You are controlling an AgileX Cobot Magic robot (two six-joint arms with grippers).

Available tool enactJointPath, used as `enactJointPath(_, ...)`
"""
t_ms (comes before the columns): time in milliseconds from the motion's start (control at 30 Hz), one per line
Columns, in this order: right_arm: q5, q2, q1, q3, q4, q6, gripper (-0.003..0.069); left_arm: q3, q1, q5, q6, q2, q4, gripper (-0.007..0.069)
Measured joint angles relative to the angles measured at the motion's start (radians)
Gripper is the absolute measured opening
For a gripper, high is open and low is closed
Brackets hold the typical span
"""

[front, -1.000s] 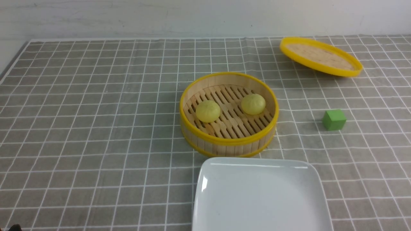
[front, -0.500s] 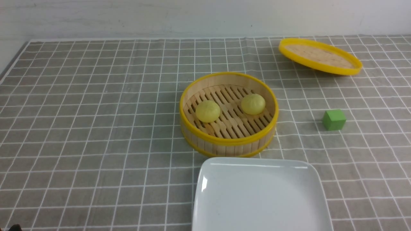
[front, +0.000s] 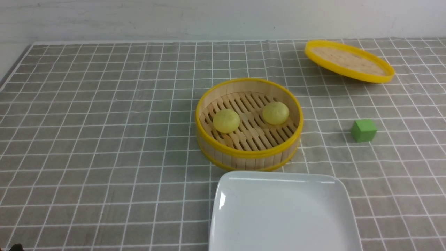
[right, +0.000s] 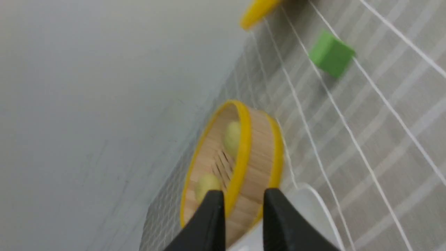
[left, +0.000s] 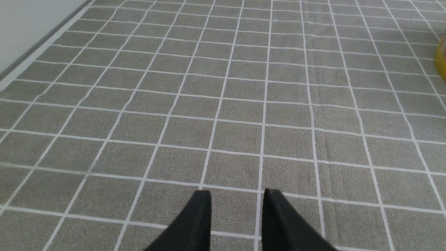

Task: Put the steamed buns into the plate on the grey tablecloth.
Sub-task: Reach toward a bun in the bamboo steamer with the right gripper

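Two pale-yellow steamed buns (front: 226, 120) (front: 275, 113) lie in the round bamboo steamer basket (front: 248, 154) at mid-table on the grey tablecloth (front: 104, 122). The white square plate (front: 282, 216) lies just in front of the basket and holds nothing. Neither gripper shows in the front view. My left gripper (left: 237, 195) hovers over bare cloth with its jaws part open and nothing between them. My right gripper (right: 244, 195), jaws also part open and empty, is apart from the basket (right: 264, 150). Its blurred view shows both buns (right: 232, 137) (right: 207, 183) and the plate's corner (right: 303, 202).
The flat yellow-rimmed lid (front: 348, 61) rests tilted at the back right. A green cube (front: 363, 130) sits right of the basket and shows in the right wrist view (right: 331, 53). The basket's yellow rim (left: 441, 57) shows at the edge of the left wrist view.
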Motion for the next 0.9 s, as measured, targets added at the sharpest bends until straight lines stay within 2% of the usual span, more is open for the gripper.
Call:
enactJointPath(100, -0.018, 0.089, 0.000, -0.160, -0.074, -0.160, 0.0019, 0.000, 0.000, 0.000, 0.000, 0.000, 0.000, 0.0240)
enactJointPath(200, 0.103, 0.275, 0.000, -0.359, -0.175, -0.300, -0.0010, 0.000, 0.000, 0.000, 0.000, 0.000, 0.000, 0.0240)
enactJointPath(267, 0.207, 0.384, 0.000, -0.437, -0.228, -0.314, -0.0006, 0.000, 0.000, 0.000, 0.000, -0.001, 0.000, 0.0240)
enactJointPath(300, 0.329, 0.501, 0.000, -0.499, -0.284, -0.308, -0.0001, 0.000, 0.000, 0.000, 0.000, -0.001, 0.000, 0.0240)
enactJointPath(367, 0.420, 0.604, 0.000, -0.556, -0.323, -0.292, 0.0001, 0.000, 0.000, 0.000, 0.000, -0.001, 0.000, 0.0240)
enactJointPath(400, 0.587, 0.761, 0.000, -0.631, -0.383, -0.265, 0.0001, 0.000, 0.000, 0.000, 0.000, -0.001, 0.000, 0.0240)
enactJointPath(467, 0.650, 0.845, 0.000, -0.668, -0.395, -0.267, 0.0002, 0.000, 0.000, 0.000, 0.000, -0.001, 0.000, 0.0240)
enactJointPath(533, 0.722, 1.039, 0.004, -0.761, -0.350, -0.338, 0.0004, 0.000, 0.000, 0.000, 0.000, -0.001, 0.000, 0.0240)
enactJointPath(567, 0.723, 1.052, 0.006, -0.767, -0.343, -0.347, 0.0004, 0.000, 0.000, 0.000, 0.000, -0.001, 0.000, 0.0240)
enactJointPath(667, 0.729, 1.253, 0.044, -0.899, -0.153, -0.530, 0.0014, 0.000, 0.000, 0.000, 0.000, -0.001, 0.000, 0.0240)
enactJointPath(767, 0.736, 1.381, 0.090, -1.005, -0.049, -0.627, 0.0034, 0.000, 0.000, 0.000, 0.000, -0.001, 0.000, 0.0240)
enactJointPath(900, 0.736, 1.557, 0.167, -1.197, -0.046, -0.652, 0.0085, 0.000, 0.000, 0.000, 0.000, -0.001, 0.000, 0.0240)
